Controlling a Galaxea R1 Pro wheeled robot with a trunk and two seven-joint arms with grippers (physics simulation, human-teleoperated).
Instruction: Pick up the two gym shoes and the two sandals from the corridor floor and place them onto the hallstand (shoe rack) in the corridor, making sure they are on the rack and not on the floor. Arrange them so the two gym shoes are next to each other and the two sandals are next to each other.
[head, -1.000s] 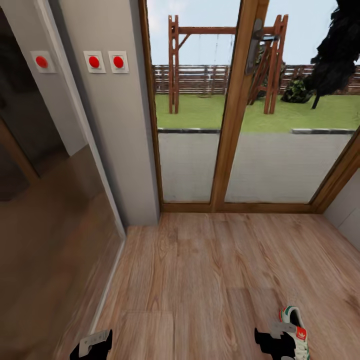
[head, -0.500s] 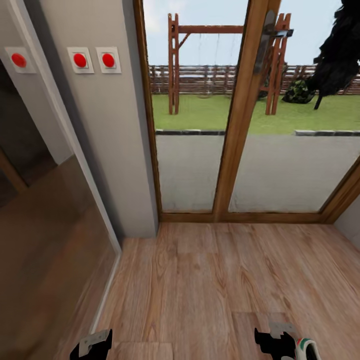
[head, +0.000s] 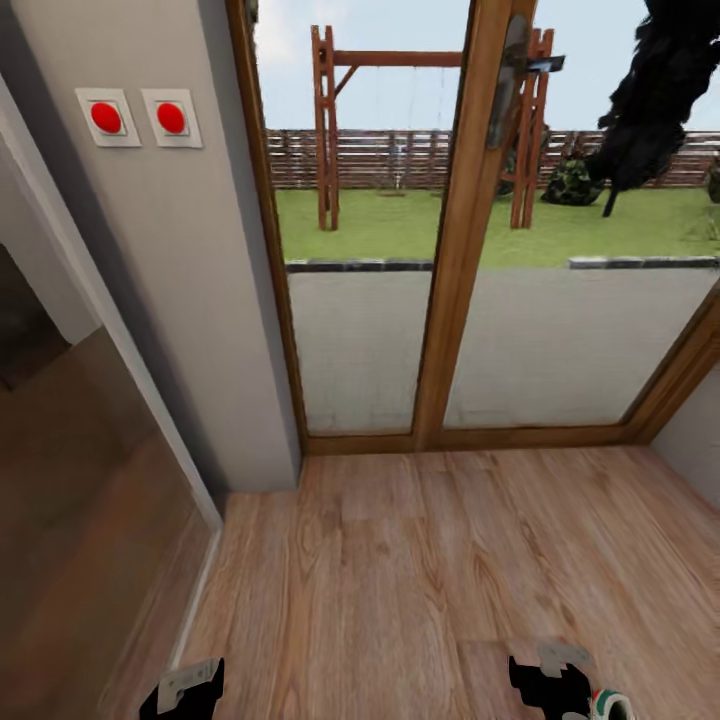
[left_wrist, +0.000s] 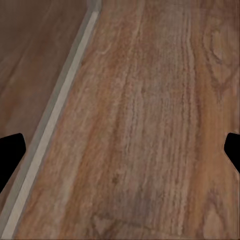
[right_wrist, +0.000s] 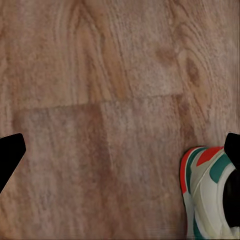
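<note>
Gym shoe (right_wrist: 210, 192) on corridor floor (head: 400, 580), lower right, beside right gripper (right_wrist: 120, 150); both grippers spread, empty, poised for pickup.

The corridor floor (head: 400, 560) looks like matt light brown wood-grain plank. Beyond it, the glazed door (head: 455, 250) has a warm, smooth wooden frame with clear glass panes. Left of the door, the wall (head: 190, 300) is flat matt grey, bearing glossy red buttons (head: 106, 117) on white plates. A gym shoe (right_wrist: 212, 195) on the floor looks smooth, leather-like cream with green and red-orange trim.
</note>
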